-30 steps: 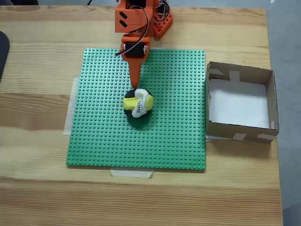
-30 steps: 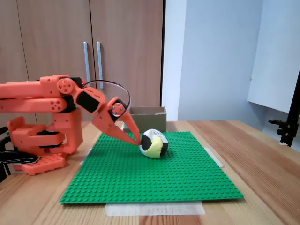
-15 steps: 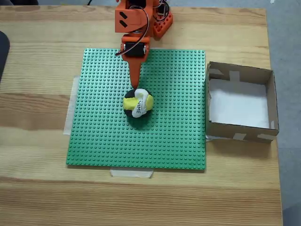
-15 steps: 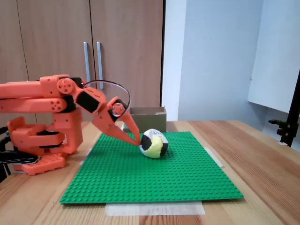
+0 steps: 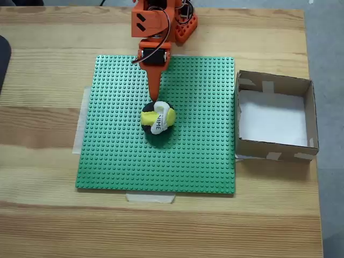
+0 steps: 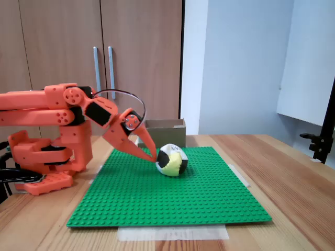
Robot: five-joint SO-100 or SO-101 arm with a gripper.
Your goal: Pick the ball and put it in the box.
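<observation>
Ball: the small soft ball of yellow, black and white patches with dark lettering [image 5: 157, 122] lies on the green studded baseplate [image 5: 118, 161], a little above the middle of the frame in the top-down fixed view.
Box: the shallow brown cardboard box with a white bottom [image 5: 310, 115] stands at the right edge of that frame, just beside the baseplate and well apart from the ball.
Gripper: the orange two-finger gripper [image 6: 155, 157] slopes down with its tips at the ball's near side [image 6: 171, 160], seemingly touching it.
Fingers: they look narrow, drawn nearly to one point, with nothing between them.
Risk: with the fingers this narrow, pressing on would probably push the ball and roll it across the studs rather than grasp it.
Risk, later: a shallow pinch on soft fabric may slip during the carry to the box.
Hard to make out: whether tips and ball truly touch; the lettering is cut off by the ball's curve; from the side the box [image 6: 166, 130] is partly hidden behind the arm.
</observation>
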